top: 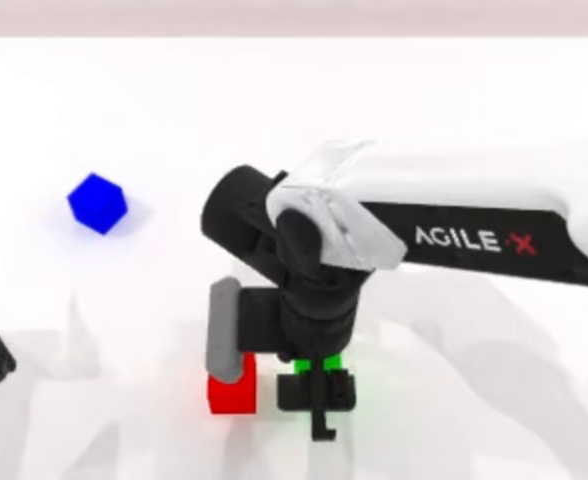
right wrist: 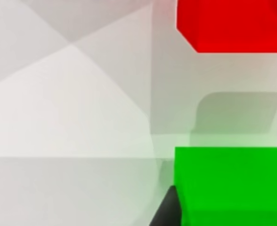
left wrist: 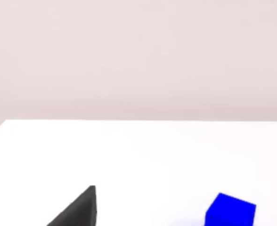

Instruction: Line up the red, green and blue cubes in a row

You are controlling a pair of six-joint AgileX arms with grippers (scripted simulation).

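Right tool (top: 317,385) down over green cube (top: 330,364) near tabletop front edge, beside red (top: 232,392); grip state can't tell. Blue (top: 97,203) far left. Cubes look light, rigid, slick: pinch flat opposite faces. Left arm parked.

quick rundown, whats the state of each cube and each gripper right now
red cube: flat on the table, near front edge, a gap between it and the green one
green cube: beside the red cube, mostly hidden under the right gripper
blue cube: alone at the table's left, far from the other two
right gripper: down at the green cube, grip unclear
left gripper: parked at the left edge
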